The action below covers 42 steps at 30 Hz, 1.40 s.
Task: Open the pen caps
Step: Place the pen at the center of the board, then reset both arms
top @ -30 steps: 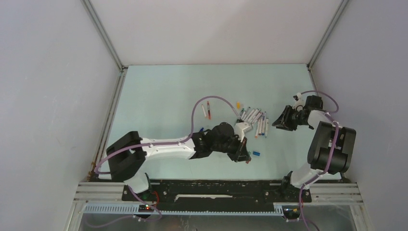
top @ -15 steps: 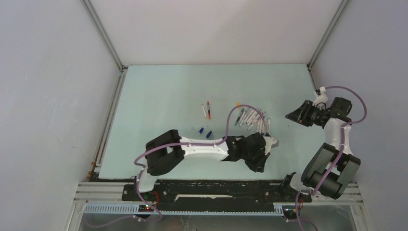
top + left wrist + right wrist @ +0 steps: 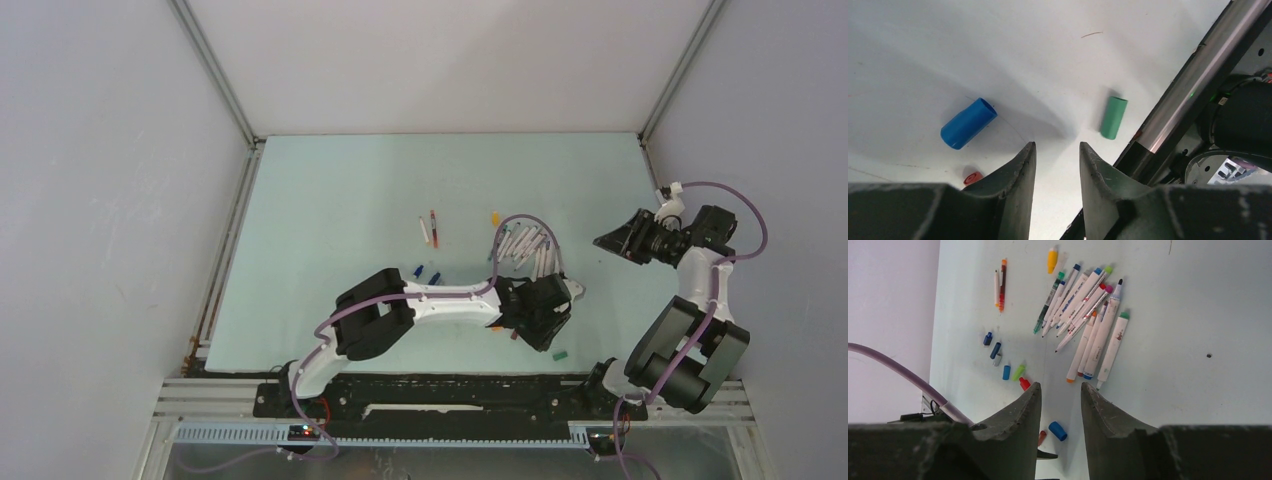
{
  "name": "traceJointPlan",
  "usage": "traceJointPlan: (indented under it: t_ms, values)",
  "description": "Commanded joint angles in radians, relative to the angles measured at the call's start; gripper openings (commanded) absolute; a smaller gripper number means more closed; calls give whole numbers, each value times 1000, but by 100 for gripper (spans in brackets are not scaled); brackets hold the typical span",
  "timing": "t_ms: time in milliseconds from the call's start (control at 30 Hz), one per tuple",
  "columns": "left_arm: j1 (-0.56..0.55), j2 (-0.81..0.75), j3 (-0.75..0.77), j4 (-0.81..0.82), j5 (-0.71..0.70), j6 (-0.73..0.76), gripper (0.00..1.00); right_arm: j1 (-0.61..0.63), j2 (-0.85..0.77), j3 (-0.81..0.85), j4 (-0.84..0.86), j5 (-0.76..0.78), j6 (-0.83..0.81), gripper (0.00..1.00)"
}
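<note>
My left gripper [image 3: 1055, 150] is open and empty, low over the table near its front rail; it shows in the top view [image 3: 540, 338]. Ahead of it lie a loose blue cap [image 3: 968, 123], a green cap [image 3: 1113, 117] by the rail and a small red cap [image 3: 973, 177]. The green cap also shows in the top view [image 3: 560, 353]. My right gripper [image 3: 1058, 390] is open and empty, held high at the right [image 3: 612, 242]. Below it lies the pile of white pens [image 3: 1088, 315], many with coloured caps on. Loose caps lie left of the pile: blue [image 3: 1006, 372], green [image 3: 1019, 371], red [image 3: 1024, 384].
A red pen and a thin white one [image 3: 1000, 285] lie apart at the far left, with a yellow cap [image 3: 1052, 255] beyond the pile. The metal front rail [image 3: 1188, 95] runs close to my left gripper. The left arm's purple cable [image 3: 520, 225] arches over the pens.
My left arm has swung right and toward the front rail, off the pen pile. A green cap now lies by the rail. My right gripper moved right and away from the pile.
</note>
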Motion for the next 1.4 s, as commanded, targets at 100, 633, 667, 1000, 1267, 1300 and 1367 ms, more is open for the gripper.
traceJointPlan:
  t_ms: [100, 633, 667, 1000, 1267, 1300, 1367]
  values:
    - [1, -20, 58, -48, -58, -1, 40, -3, -25, 21, -6, -30, -15, 38]
    - [1, -464, -289, 222, -220, 43, 42, -8, -28, 21, -27, -34, -47, 38]
    - [1, -477, -299, 228, -228, 45, 42, -8, -28, 21, -28, -34, -50, 38]
    - [1, -734, -526, 324, -393, 98, 42, -8, -49, 21, -53, -46, -102, 38]
    - [8, -1071, -740, 340, -702, 200, 99, -2, -102, 21, -157, -122, -306, 39]
    - [18, -1108, -761, 344, -737, 219, 99, 0, -107, 22, -179, -134, -346, 39]
    - [65, -1181, -796, 338, -717, 253, 100, 6, -113, 21, -219, -143, -417, 39]
